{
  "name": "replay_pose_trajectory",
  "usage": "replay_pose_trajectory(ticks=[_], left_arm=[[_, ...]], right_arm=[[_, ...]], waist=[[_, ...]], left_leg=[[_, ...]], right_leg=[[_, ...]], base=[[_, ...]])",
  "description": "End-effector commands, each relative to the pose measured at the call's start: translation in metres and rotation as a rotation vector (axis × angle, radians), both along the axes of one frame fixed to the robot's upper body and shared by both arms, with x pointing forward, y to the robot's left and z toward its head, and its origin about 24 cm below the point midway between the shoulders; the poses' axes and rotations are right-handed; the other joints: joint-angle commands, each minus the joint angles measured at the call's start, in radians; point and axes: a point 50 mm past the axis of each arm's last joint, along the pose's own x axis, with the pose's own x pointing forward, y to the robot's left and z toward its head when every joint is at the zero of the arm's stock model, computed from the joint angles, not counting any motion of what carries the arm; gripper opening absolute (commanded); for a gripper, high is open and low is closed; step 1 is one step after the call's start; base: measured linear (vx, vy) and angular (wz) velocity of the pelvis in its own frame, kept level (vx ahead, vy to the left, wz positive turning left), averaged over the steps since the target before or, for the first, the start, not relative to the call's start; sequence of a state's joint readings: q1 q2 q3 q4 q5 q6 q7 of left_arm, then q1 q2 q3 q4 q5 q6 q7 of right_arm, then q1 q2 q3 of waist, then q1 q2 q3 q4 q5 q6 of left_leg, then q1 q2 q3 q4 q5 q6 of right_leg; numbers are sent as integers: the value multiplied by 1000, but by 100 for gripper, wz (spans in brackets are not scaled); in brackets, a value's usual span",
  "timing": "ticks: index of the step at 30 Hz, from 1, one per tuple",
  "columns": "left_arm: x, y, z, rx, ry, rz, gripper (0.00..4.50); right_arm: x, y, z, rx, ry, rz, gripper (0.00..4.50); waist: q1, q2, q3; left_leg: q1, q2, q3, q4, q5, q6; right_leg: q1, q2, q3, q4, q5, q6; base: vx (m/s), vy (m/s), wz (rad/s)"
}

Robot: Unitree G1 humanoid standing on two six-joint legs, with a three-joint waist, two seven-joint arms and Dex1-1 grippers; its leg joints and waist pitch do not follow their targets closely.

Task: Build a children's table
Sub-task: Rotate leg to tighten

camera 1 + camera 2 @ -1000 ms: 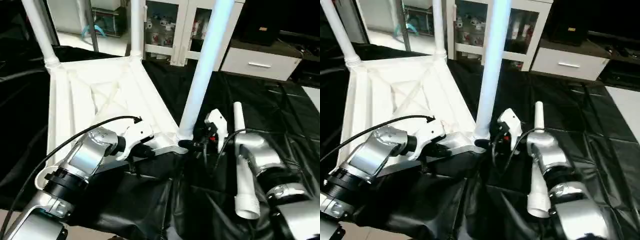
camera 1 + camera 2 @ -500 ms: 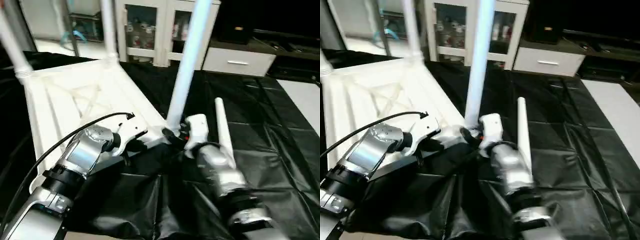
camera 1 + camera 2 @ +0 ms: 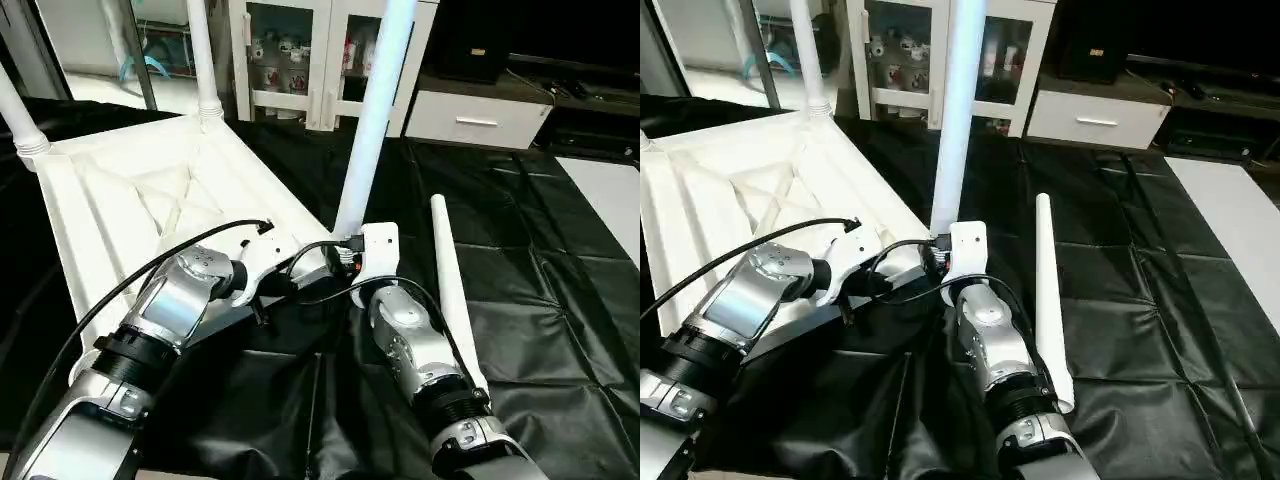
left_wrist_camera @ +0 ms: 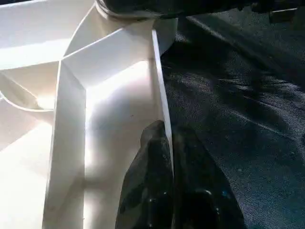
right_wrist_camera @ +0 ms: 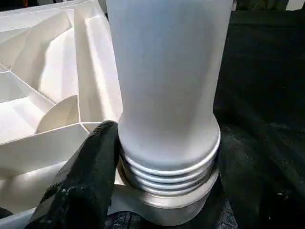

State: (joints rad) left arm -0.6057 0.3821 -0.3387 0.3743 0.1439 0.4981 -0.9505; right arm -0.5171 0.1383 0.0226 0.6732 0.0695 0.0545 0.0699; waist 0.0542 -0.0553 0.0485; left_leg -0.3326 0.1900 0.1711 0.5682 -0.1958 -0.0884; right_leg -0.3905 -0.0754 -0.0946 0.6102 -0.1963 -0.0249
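Our left gripper (image 4: 167, 143) is clamped shut on the thin outer rim wall of the table top (image 3: 130, 200), 1 black finger (image 4: 147, 181) inside the rib pocket, the other outside over the black cover (image 3: 560, 330). Our right gripper (image 5: 157, 191) sits at the base of the near leg (image 3: 375, 110); 1 black finger (image 5: 86, 176) touches the threaded collar on 1 side, the other side we can't tell, jaws partly closed around the tube. That leg stands upright in the near corner socket. Table top lies ribbed side up, left of centre on the black cover. 2 more legs (image 3: 200, 55) stand in the far corner sockets. The 4th leg (image 3: 455, 290) lies loose on the cover just beside our right forearm. White cabinet (image 3: 300, 50) behind the work table.
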Motion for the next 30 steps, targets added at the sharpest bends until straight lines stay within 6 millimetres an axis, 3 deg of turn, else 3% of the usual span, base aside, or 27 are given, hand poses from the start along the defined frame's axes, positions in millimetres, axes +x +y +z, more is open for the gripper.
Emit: replay_pose_trajectory(ticks=[1,2,5,6,7,8,9,11,17,19,20,22,23,25,26,30], left_arm=[[-23,-20,-23,-40,161,-166,0],[-23,-20,-23,-40,161,-166,0],[-23,-20,-23,-40,161,-167,0],[-23,-20,-23,-40,161,-167,0],[-23,-20,-23,-39,161,-169,0],[-23,-20,-23,-38,161,-169,0],[-23,-20,-23,-38,160,-170,0],[-23,-20,-23,-38,160,-170,0],[-24,-20,-24,-39,154,-169,0],[-23,-20,-24,-38,145,-166,0],[-21,-22,-25,-40,124,-159,0],[-20,-23,-25,-42,117,-156,0],[-19,-24,-25,-43,112,-155,0],[-14,-27,-24,-46,86,-149,0],[-14,-27,-23,-46,85,-149,0],[-8,-28,-21,-57,47,-122,0]], right_arm=[[11,-36,2,-41,22,-212,272],[11,-37,3,-31,12,-203,328],[11,-43,8,-13,-25,-208,347],[11,-43,8,-13,-25,-208,362],[11,-48,11,-15,-41,-214,377],[10,-50,12,-16,-45,-216,377],[10,-52,12,-18,-47,-218,390],[8,-59,14,-30,-52,-228,406],[-14,-86,23,-60,-92,-220,432],[-24,-88,25,-50,-102,-153,432],[-39,-87,31,-34,-154,4,432],[-44,-87,33,-37,-171,64,432],[-50,-89,34,-34,-180,116,432],[-61,-103,33,-42,-169,202,432],[-62,-103,32,-42,-168,204,432],[-74,-115,33,-65,-142,310,432]], waist=[[5,23,-45],[5,25,-45],[8,24,-47],[13,25,-50],[28,30,-52],[31,27,-50],[31,25,-53],[36,27,-58],[54,24,-59],[57,27,-57],[60,35,-54],[67,24,-48],[65,31,-48],[62,31,-43],[62,27,-40],[58,21,-36]], left_leg=[[-4,46,-18,-81,-275,-28],[-3,46,-18,-82,-279,-29],[0,47,-16,-80,-272,-33],[6,47,-13,-78,-258,-32],[22,48,-3,-71,-233,-30],[5,44,-2,-72,-205,-23],[-3,44,-5,-75,-185,-20],[-4,43,-3,-67,-116,-10],[-1,42,1,-63,-83,14],[-3,42,0,-63,-92,14],[2,43,2,-64,-139,14],[-2,44,2,-68,-189,17],[-8,41,-1,-70,-199,13],[-6,43,-3,-74,-266,7],[-3,43,-4,-75,-295,6],[0,41,-10,-77,-333,15]], right_leg=[[35,-83,71,-85,-277,-148],[35,-83,71,-86,-279,-148],[35,-84,73,-84,-258,-153],[32,-83,73,-83,-232,-158],[18,-78,75,-77,-157,-180],[31,-72,75,-67,-99,-186],[41,-72,74,-61,-82,-185],[43,-73,73,-53,6,-186],[41,-70,76,-48,67,-190],[42,-69,76,-50,52,-184],[38,-66,80,-57,17,-174],[43,-66,85,-65,-49,-153],[46,-68,84,-66,-84,-148],[41,-72,85,-87,-242,-120],[37,-75,85,-97,-317,-108],[35,-77,84,-111,-447,-78]], base=[[0,0,0],[0,0,0],[0,0,0],[0,0,0],[0,0,0],[0,0,0],[0,0,0],[0,0,0],[0,0,0],[0,0,0],[0,0,0],[0,0,0],[0,0,0],[0,0,0],[0,0,0],[0,0,0]])
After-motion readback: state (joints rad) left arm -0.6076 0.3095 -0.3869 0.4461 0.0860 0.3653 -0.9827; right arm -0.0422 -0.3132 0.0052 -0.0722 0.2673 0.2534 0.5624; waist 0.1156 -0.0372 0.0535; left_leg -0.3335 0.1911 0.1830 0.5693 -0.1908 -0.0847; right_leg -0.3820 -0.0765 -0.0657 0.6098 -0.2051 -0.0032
